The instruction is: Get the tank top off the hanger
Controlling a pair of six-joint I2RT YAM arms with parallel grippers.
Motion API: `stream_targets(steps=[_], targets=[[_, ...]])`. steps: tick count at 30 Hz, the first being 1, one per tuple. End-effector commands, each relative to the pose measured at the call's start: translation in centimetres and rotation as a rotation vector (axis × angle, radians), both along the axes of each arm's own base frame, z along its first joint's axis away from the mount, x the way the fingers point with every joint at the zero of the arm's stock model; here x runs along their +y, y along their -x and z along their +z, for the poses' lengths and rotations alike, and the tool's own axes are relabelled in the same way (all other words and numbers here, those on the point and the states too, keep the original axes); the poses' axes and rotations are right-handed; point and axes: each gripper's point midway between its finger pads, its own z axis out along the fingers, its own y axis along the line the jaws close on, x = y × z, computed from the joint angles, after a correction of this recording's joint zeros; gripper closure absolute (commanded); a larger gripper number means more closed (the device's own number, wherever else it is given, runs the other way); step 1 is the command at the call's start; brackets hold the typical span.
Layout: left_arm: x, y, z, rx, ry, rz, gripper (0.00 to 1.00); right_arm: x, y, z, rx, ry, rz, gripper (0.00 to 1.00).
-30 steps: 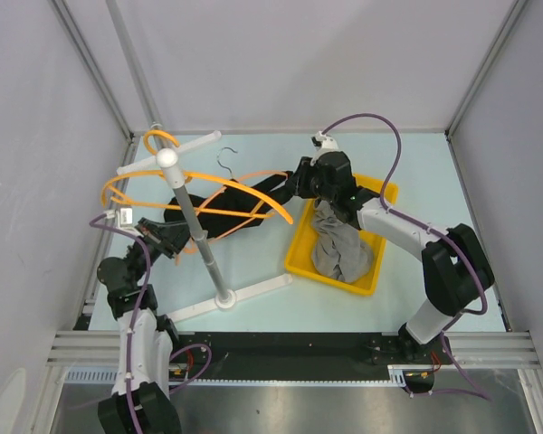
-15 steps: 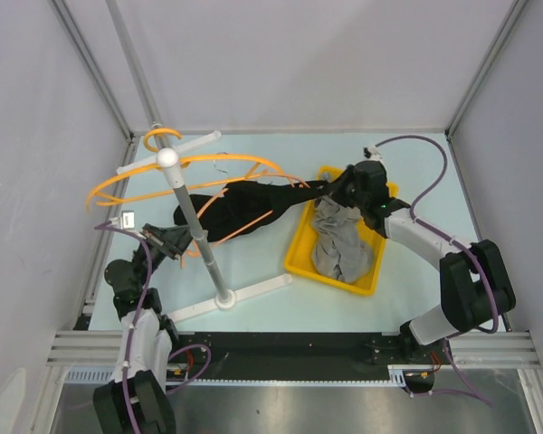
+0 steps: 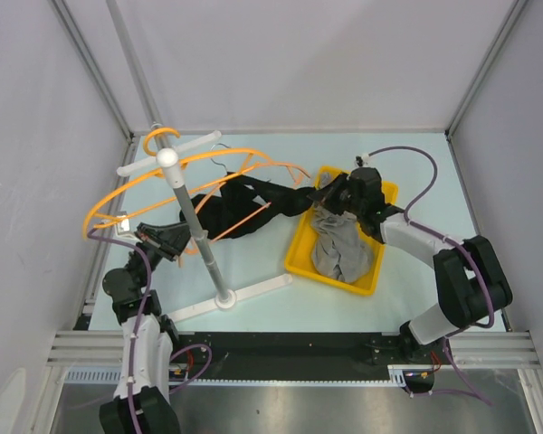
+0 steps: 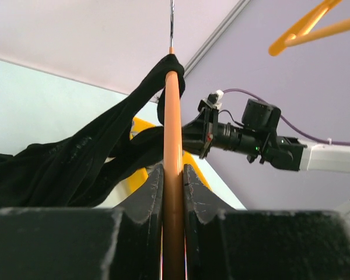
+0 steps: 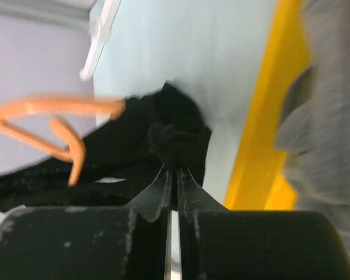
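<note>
Two grippers: both closed down, each w/ smth in it.
L gripper [image 4: 172, 175]: jaws pinched tight on the hanger [image 4: 172, 125]; orange bar runs straight up btwn them in the wrist view.
R gripper [image 5: 174, 175]: jaws nearly together, a wad of black fabric nipped at the tips.
Tank top [image 3: 228, 210]: black, on the hanger, not off yet. Pulled long btwn the two grippers, from L gripper [image 3: 167, 240] at the left to R gripper [image 3: 330, 193] at the right.
Tank top, L wrist view: fabric [image 4: 76, 163] wraps over the top end of the bar, just under the metal hook [image 4: 171, 23]; rest hangs off to the left.
Tank top, R wrist view: cloth [image 5: 128, 146] trails left from the pinched wad.
Hanger, top view: orange bar [image 3: 253, 215] shows slanting across the black cloth.
Where: over the table [image 3: 253, 262], btwn the rack [image 3: 195, 226] and the bin [image 3: 300, 262].
Bin: yellow, right of centre. R gripper sits at its far-left corner; rim [image 5: 268, 134] just beside the held wad.
Grey cloth [image 3: 339, 244]: heaped in the bin; blurred at right edge of R wrist view [image 5: 326, 87].
Rack: white pole w/ ball top, base on the table near the front.
Spare hangers [image 3: 118, 194]: orange, looped round the rack's top.
</note>
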Motion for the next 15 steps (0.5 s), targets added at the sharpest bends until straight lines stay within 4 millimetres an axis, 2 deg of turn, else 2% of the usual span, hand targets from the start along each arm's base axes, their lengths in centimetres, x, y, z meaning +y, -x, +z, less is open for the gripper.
stream_targets(steps=[1, 2, 3, 4, 6, 7, 9, 10, 15], targets=[[1.0, -0.4, 4.8, -0.155, 0.028, 0.062, 1.00, 4.5, 1.8, 1.6, -0.063, -0.050, 0.111, 0.99], [1.2, -0.6, 5.2, -0.158, 0.041, 0.070, 1.00, 6.3, 2.8, 1.6, -0.076, -0.051, 0.161, 0.98], [1.5, -1.2, 4.9, -0.140, 0.054, 0.075, 1.00, 7.5, 2.9, 1.2, -0.076, -0.048, 0.191, 0.96], [1.6, -1.2, 5.4, -0.160, 0.058, 0.084, 1.00, 8.7, 3.4, 1.6, -0.082, -0.063, 0.246, 0.85], [1.7, -1.6, 5.6, -0.163, 0.050, 0.085, 1.00, 10.0, 3.8, 0.8, -0.067, -0.060, 0.325, 0.74], [1.9, -2.0, 5.3, -0.154, 0.043, 0.091, 1.00, 10.1, 3.8, 1.1, -0.064, -0.054, 0.342, 0.57], [1.9, -2.2, 5.2, -0.147, 0.044, 0.091, 1.00, 9.1, 3.2, 1.4, -0.106, -0.008, 0.335, 0.41], [1.8, -2.2, 5.1, -0.145, 0.042, 0.084, 1.00, 8.1, 2.8, 2.3, -0.125, 0.023, 0.296, 0.32], [1.6, -2.5, 3.5, -0.108, 0.020, 0.076, 1.00, 3.9, 1.6, 6.0, -0.236, 0.140, 0.162, 0.20]])
